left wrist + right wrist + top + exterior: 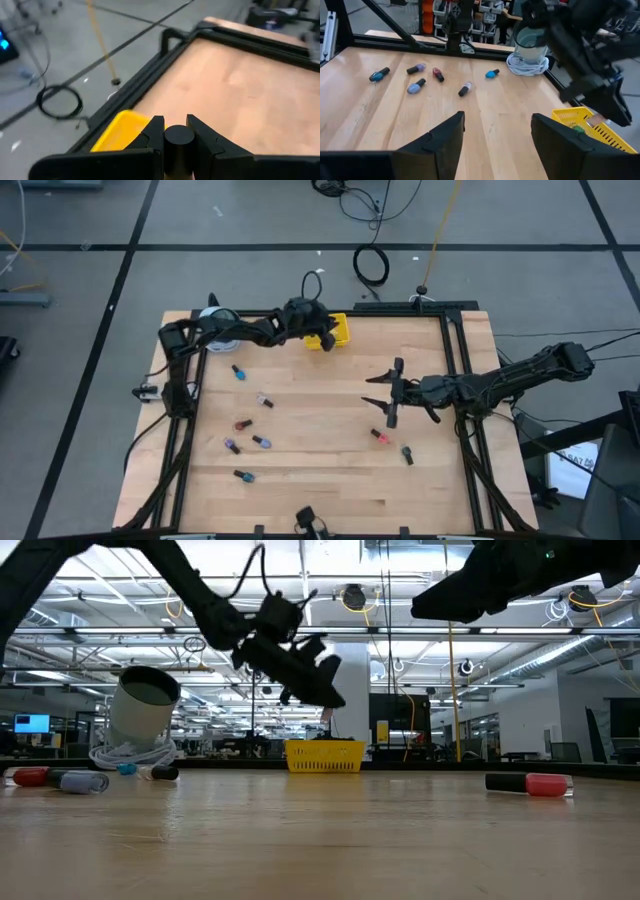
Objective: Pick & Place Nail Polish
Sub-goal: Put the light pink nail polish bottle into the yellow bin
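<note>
Holding a small dark-capped nail polish bottle pinched between its fingers, your left gripper hangs above the yellow plastic mesh tray at the far table edge, presumably lined up to drop it in. The bottle's body colour is hidden.

Your right gripper hovers over mid-table, fingers apart and empty, near a red bottle. Open wood lies all around it.

Loose bottles are scattered on the left half, well apart. The black frame rail crowds the tray's corner.
</note>
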Controlling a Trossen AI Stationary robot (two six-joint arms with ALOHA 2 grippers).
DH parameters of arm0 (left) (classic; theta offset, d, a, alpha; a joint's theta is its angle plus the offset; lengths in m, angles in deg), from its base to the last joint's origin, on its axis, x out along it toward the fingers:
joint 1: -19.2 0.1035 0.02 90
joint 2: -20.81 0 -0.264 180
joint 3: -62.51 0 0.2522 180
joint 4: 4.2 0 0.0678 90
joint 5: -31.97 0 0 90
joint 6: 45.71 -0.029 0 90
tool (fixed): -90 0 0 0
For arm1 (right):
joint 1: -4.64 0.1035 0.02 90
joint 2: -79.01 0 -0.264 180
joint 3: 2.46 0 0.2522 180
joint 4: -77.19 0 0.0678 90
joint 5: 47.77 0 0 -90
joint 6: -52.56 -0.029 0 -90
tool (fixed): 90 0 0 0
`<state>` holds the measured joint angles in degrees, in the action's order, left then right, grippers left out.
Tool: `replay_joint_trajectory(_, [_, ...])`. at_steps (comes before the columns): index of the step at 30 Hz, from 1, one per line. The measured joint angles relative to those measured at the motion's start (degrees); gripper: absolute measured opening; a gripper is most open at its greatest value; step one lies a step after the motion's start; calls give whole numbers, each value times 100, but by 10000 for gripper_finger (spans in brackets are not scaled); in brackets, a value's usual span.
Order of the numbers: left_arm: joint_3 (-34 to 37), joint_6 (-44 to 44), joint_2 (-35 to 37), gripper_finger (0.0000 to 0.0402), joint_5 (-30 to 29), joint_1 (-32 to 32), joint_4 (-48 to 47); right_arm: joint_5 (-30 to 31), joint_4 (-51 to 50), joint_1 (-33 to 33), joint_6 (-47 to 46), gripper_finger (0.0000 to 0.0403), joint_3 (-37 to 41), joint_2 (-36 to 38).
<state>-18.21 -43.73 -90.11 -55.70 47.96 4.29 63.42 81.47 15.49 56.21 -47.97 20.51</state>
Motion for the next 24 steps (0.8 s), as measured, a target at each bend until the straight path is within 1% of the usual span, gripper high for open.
replay_joint_trajectory(4, [0, 371, -307, 41, 16, 233, 68, 0, -6, 0, 0, 214, 0, 0])
replay_joint_trajectory(7, [0, 470, -437, 41, 19, 317, 75, 0, -45, 0, 0, 214, 0, 0])
replay_joint_trajectory(17, [0, 624, -506, 44, 21, 326, 23, -2, -41, 0, 0, 210, 0, 0])
replay_joint_trajectory(24, [0, 755, -506, 106, 18, 321, -115, -6, -40, 0, -2, 210, 0, 0])
